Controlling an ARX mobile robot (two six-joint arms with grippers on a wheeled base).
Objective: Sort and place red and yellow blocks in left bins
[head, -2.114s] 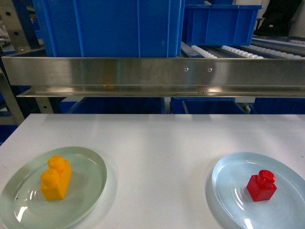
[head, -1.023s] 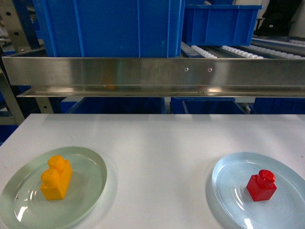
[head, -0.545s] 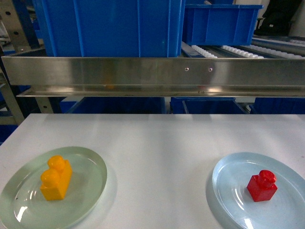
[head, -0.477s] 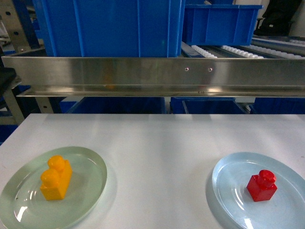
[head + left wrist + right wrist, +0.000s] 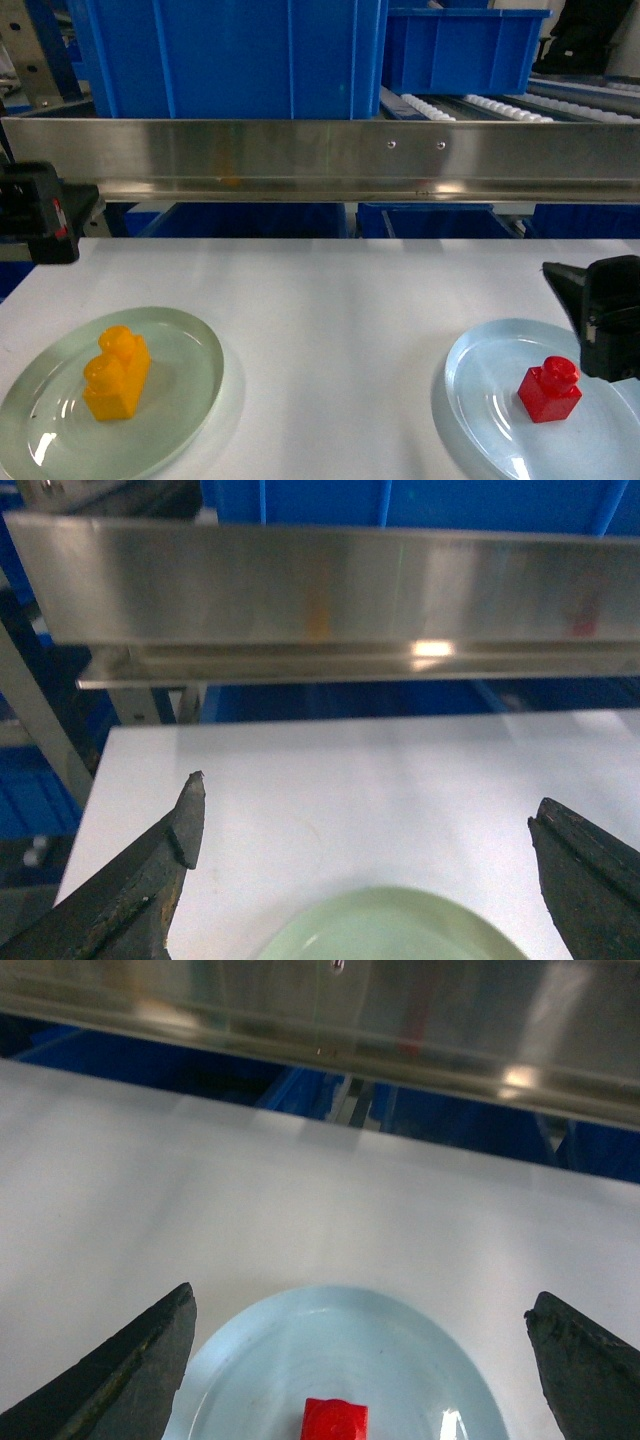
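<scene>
Here, your left tool (image 5: 365, 820) spread wide above the green plate (image 5: 190, 345), yellow block (image 5: 117, 372) on it, right tool (image 5: 360, 1325) likewise spread, red block (image 5: 549, 388) on blue plate (image 5: 480, 365), bins (image 5: 230, 55) behind tabletop (image 5: 330, 300).

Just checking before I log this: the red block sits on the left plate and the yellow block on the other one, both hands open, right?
Not quite. The head view shows the red block on the right plate, and the yellow block on the left plate. The rest holds: the left hand and right hand are both open.
</scene>
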